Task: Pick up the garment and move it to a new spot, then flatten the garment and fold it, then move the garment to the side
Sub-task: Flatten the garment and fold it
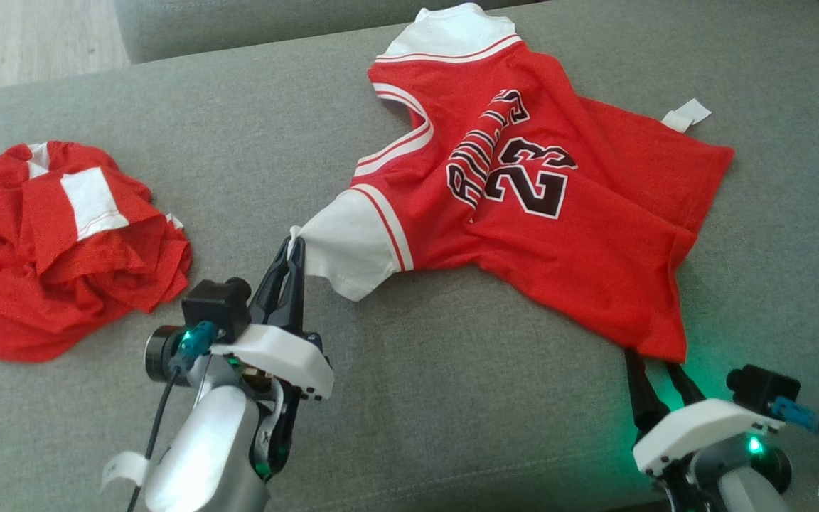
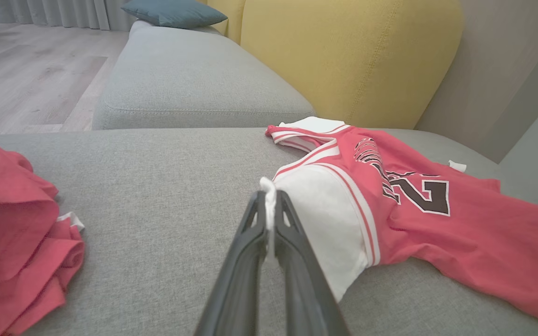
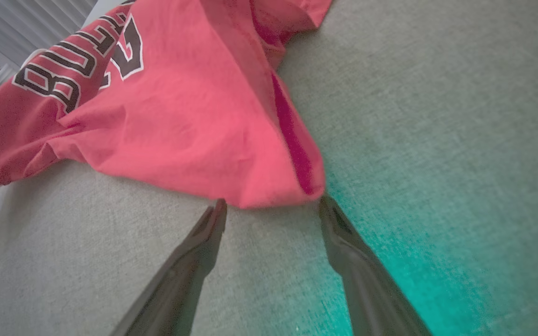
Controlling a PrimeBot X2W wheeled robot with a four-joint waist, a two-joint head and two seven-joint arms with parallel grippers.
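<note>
- On the grey sofa point(image 1: 452, 427), right of centre in the head view: a red jersey point(image 1: 580, 235) lies face up, with a black "23" and lettering showing.
- The cloth is rumpled, with folds running across the chest and the lower body. The neck opening faces the robot's left and the hem faces its right.
- A small white tag point(image 1: 687, 114) sticks out at the far hem edge.
- Left hand point(image 1: 294, 245): the fingers are pressed together on the edge of the near white sleeve point(image 1: 349, 249). In the left wrist view a sliver of white cloth stands between the fingertips point(image 2: 257, 205).
- The sleeve is drawn out to a point toward that hand, and the rest of the jersey rests on the sofa.
- Right hand point(image 1: 651, 364): the fingers are spread wide and hold nothing. The tips sit at the near hem corner, one on each side of it. I cannot tell whether they touch the cloth.
- A green glow point(image 3: 414, 242) lies on the sofa beside the right hand.
- Far left on the sofa: a crumpled red-and-white pile point(image 1: 68, 249) of cloth, well apart from the jersey.
- Beyond, in the left wrist view: a yellow backrest point(image 2: 343, 56), a blue pillow point(image 2: 173, 11) and a wooden floor point(image 2: 26, 70).
</note>
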